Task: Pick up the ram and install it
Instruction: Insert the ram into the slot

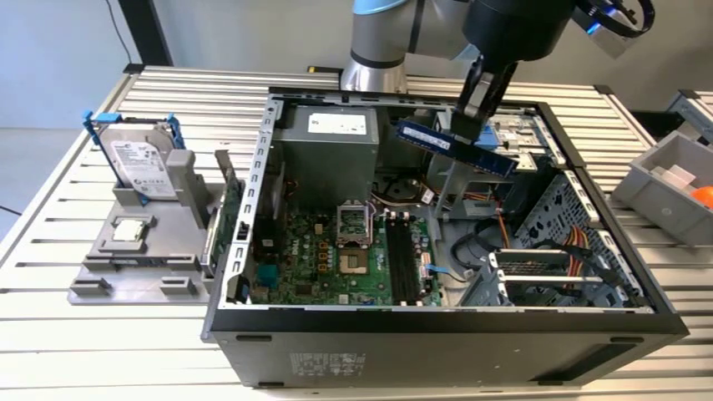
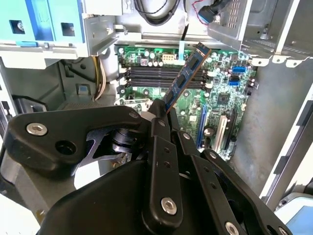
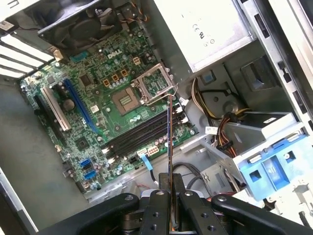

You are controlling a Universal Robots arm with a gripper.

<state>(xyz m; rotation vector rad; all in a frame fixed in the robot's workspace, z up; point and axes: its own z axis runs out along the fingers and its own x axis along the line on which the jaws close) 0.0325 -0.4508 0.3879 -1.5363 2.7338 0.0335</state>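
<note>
The ram (image 1: 429, 138) is a thin blue stick with small dark chips, held tilted in the air above the open computer case (image 1: 446, 322). My gripper (image 1: 468, 117) is shut on it near its middle. In the second wrist view the ram (image 2: 188, 73) juts out from the gripper (image 2: 162, 111) over the motherboard. Edge-on in the first wrist view, the ram (image 3: 169, 132) rises from the gripper (image 3: 169, 182) and points toward the long black memory slots (image 3: 139, 138). These slots (image 1: 402, 263) lie beside the processor socket (image 1: 351, 225), well below the stick.
Case walls surround the green motherboard (image 1: 312, 259). A power supply (image 1: 334, 138) sits at the back, and a drive cage with orange cables (image 1: 557, 251) on the exterior view's right. Outside stand a hard drive in a grey holder (image 1: 145, 171), a green card (image 1: 230, 217) and a grey bin (image 1: 669, 180).
</note>
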